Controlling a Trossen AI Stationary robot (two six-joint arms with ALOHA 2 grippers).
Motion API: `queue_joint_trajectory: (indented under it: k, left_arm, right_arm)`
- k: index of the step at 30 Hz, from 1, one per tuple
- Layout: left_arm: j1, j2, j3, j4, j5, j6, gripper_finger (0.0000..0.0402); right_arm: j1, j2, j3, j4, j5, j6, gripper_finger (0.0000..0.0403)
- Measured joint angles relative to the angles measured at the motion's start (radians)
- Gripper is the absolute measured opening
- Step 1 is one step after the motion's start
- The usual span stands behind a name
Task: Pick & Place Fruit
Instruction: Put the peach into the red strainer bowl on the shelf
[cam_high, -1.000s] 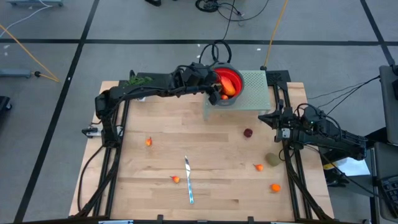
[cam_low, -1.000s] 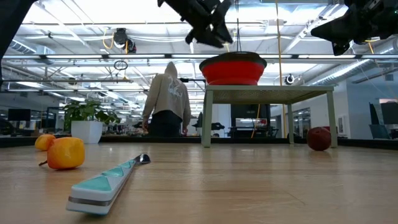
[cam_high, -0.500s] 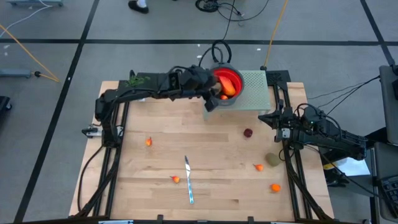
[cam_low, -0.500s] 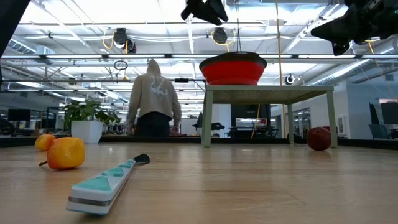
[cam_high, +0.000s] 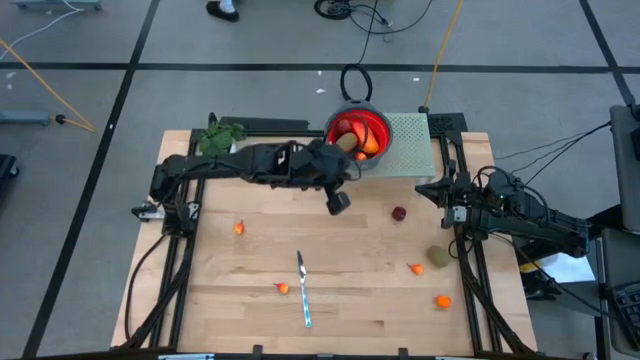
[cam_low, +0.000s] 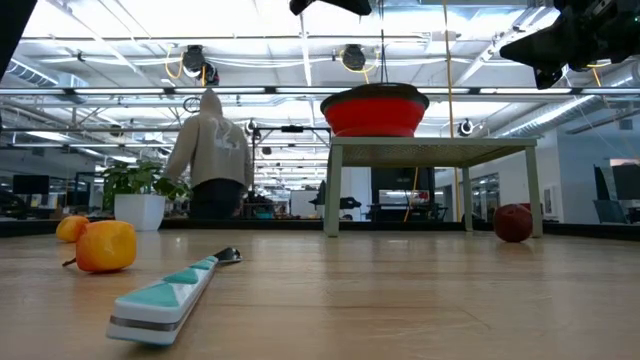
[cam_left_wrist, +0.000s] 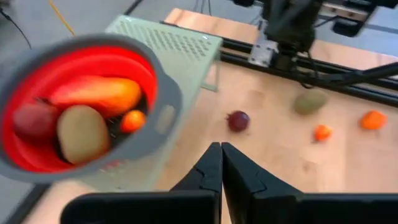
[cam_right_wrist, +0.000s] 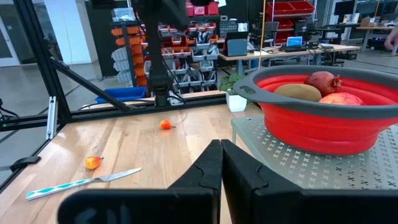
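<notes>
Left gripper (cam_high: 339, 202) now pulled back from red bowl (cam_high: 372, 122), closed empty; kiwi (cam_left_wrist: 83, 133) added inside

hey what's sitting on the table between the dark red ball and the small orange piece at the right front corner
High view: an olive-brown kiwi-like piece and a tiny orange bit lie between the dark red ball and the orange piece.

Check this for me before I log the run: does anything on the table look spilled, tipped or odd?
Nothing looks spilled or damaged. The red bowl sits upright on the green stand with fruit inside. Loose fruit lies scattered on the table, and a knife lies flat among it, unrelated to fruit picking.
</notes>
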Motion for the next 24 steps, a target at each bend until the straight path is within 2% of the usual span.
queue_joint_trajectory:
  k: [4, 14, 24]
  left_arm:
    - [-0.048, 0.000, 0.000, -0.026, 0.000, -0.073, 0.0013]
    - [-0.150, 0.000, 0.000, -0.119, 0.000, -0.250, 0.0003]
    - [-0.195, 0.000, 0.000, -0.168, 0.000, -0.338, 0.0002]
  right_arm:
    - [0.000, 0.000, 0.000, 0.000, 0.000, 0.000, 0.0000]
    - [0.000, 0.000, 0.000, 0.000, 0.000, 0.000, 0.0000]
    - [0.000, 0.000, 0.000, 0.000, 0.000, 0.000, 0.0000]
